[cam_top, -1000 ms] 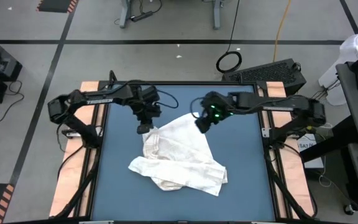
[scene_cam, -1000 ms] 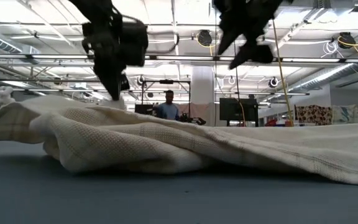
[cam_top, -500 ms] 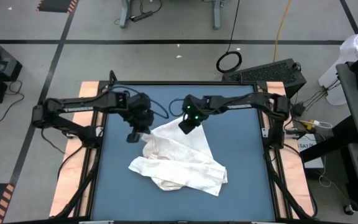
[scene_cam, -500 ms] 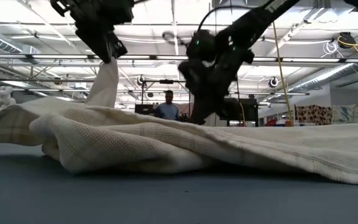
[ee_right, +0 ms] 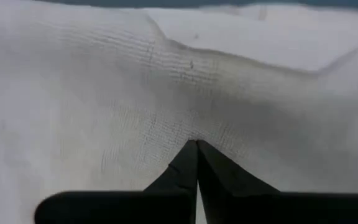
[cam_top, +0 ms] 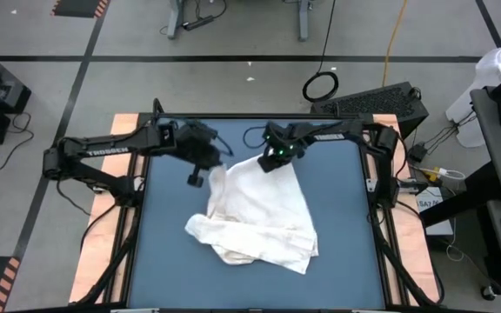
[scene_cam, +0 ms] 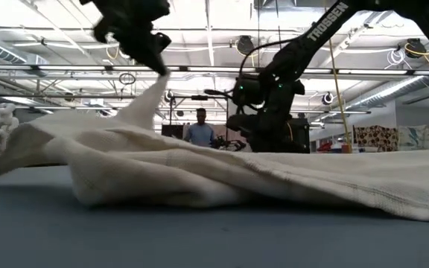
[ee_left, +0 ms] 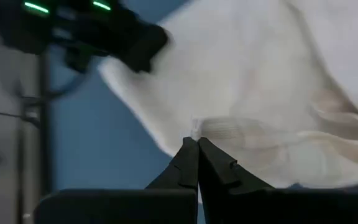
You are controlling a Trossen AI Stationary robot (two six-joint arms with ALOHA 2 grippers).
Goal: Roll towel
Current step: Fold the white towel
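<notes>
The white towel point(cam_top: 259, 217) lies crumpled in the middle of the blue table point(cam_top: 163, 261), with its near part bunched into folds. My left gripper point(cam_top: 200, 176) is at the towel's far left corner, shut on it and raised above the table point(scene_cam: 153, 63). My right gripper point(cam_top: 266, 165) is low at the towel's far edge point(scene_cam: 263, 141), shut on the cloth. The left wrist view shows the towel point(ee_left: 278, 93) spread beyond my shut fingers, with the right arm past it. My left gripper pinches the towel's far left corner point(ee_left: 197, 129) between its two fingertips, coming from above. That corner stands up in a peak point(scene_cam: 151, 93) below the fingers, and the rest of the towel lies on the table. My right gripper pinches a small pucker of cloth point(ee_right: 194, 135) near the towel's far edge between its two fingertips, slanting down from the far side. The cloth around the fingers lies low on the table; one layer or several, I cannot tell.
Bare blue table surface lies on the left point(cam_top: 168, 235), on the right point(cam_top: 346, 226) and along the near edge. Wooden side rails point(cam_top: 103, 252) border the table. A person point(scene_cam: 202, 128) stands far off in the room behind.
My right gripper has come down from above onto the towel's far edge and shut on the cloth. My left gripper, shut throughout, has risen, drawing the far left corner up into a peak while the rest of the towel stays on the table.
</notes>
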